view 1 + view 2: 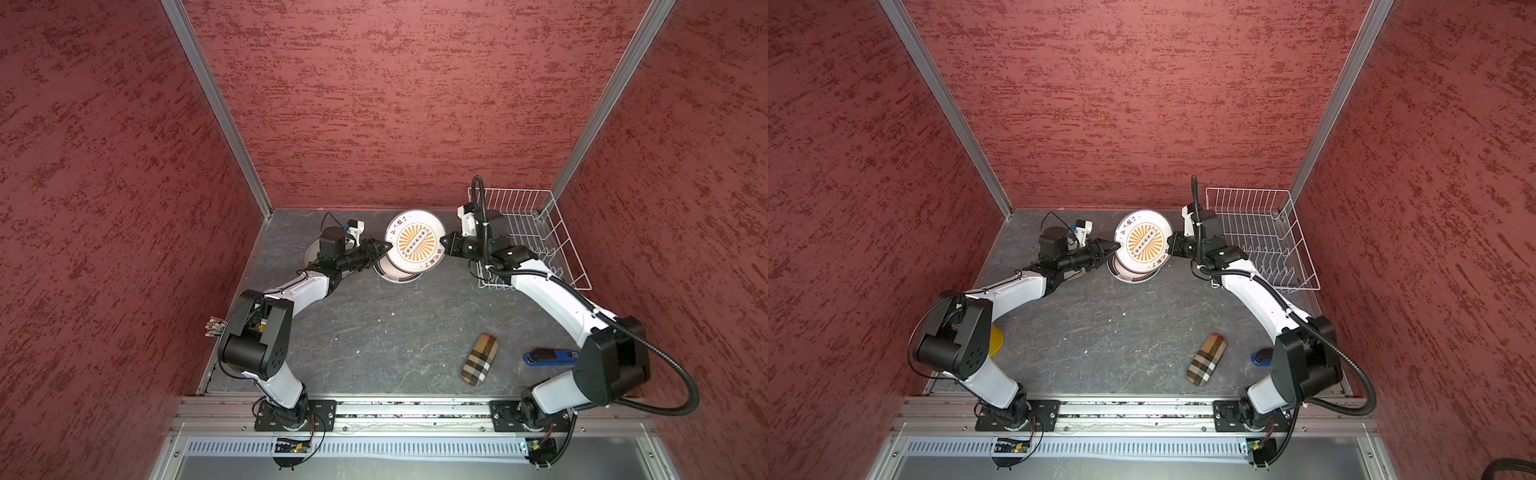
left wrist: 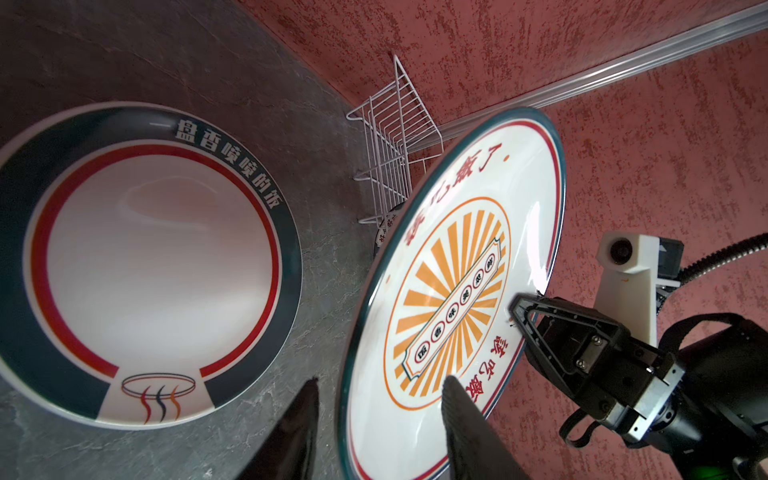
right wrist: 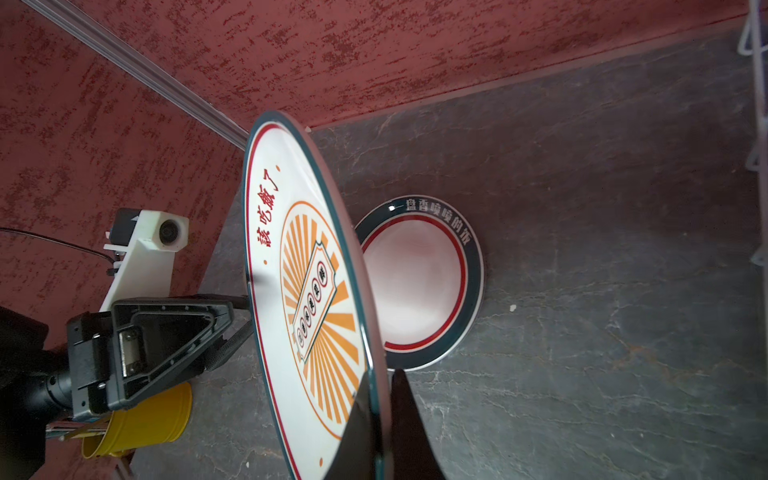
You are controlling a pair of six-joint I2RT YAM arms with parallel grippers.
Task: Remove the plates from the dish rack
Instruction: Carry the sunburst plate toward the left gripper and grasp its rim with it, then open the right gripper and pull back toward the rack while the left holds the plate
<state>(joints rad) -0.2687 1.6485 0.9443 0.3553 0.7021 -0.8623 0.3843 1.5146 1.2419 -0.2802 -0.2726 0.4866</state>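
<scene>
While my right gripper point(image 1: 444, 242) is clamped on one edge of the sunburst plate point(image 1: 415, 243), holding it tilted in the air near the back of the surface point(image 1: 395, 332), my left gripper point(image 1: 386, 247) sits at the opposite edge with its jaws part-open around the rim. The left wrist view shows one finger point(image 2: 291, 428) clear of the plate's back and the other across its face, so I judge that side not gripped yet. This looks like a handover. To do it well I should seat the rim deep between the left fingers, close squarely, and only then let the right side go, since the glaze looks slick and a shallow pinch could let the plate swing. No plate shows in the rack point(image 1: 540, 232) in both top views, and other plates point(image 1: 397, 277) lie flat right below the held one, a likely place to set it. Room is tight behind: the back wall point(image 1: 415, 124) is near the plate's far edge, and the rack stands just beside my right wrist. Toward the front the surface is open up to the plaid case point(image 1: 480, 359) and blue stapler point(image 1: 548, 357).
</scene>
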